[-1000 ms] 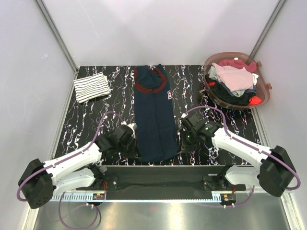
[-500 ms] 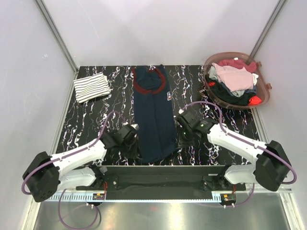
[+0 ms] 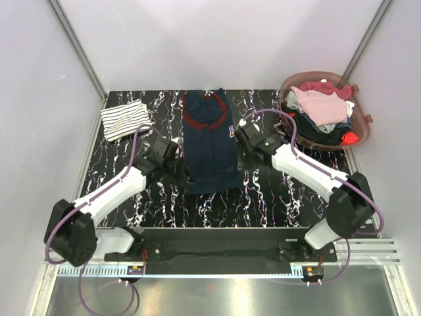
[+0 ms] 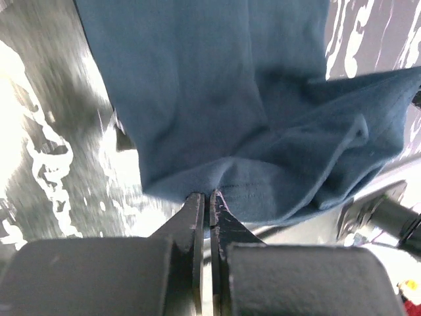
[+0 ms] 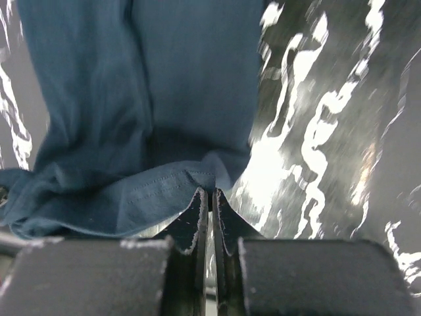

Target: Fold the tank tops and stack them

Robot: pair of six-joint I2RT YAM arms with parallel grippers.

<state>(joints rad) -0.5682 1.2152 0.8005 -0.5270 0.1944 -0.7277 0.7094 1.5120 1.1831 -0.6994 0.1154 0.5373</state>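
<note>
The dark navy tank top (image 3: 210,145) with red trim lies in the middle of the table, its hem end lifted and doubled back toward the neck. My left gripper (image 3: 180,162) is shut on the hem's left corner (image 4: 223,187). On the other side, my right gripper (image 3: 241,146) is shut on the hem's right corner (image 5: 197,178). Both wrist views show navy cloth pinched at the fingertips and hanging over the lower layer. A white tank top with navy stripes (image 3: 125,119) lies folded at the far left of the table.
A brown basket (image 3: 362,135) heaped with pink, red and dark clothes stands at the far right corner. The black marbled table (image 3: 276,197) shows in front of the navy top. Grey walls enclose the table on three sides.
Both grippers have travelled away from the near edge toward the far side, carrying the navy top's hem with them, so the garment now looks about four-fifths as long.
</note>
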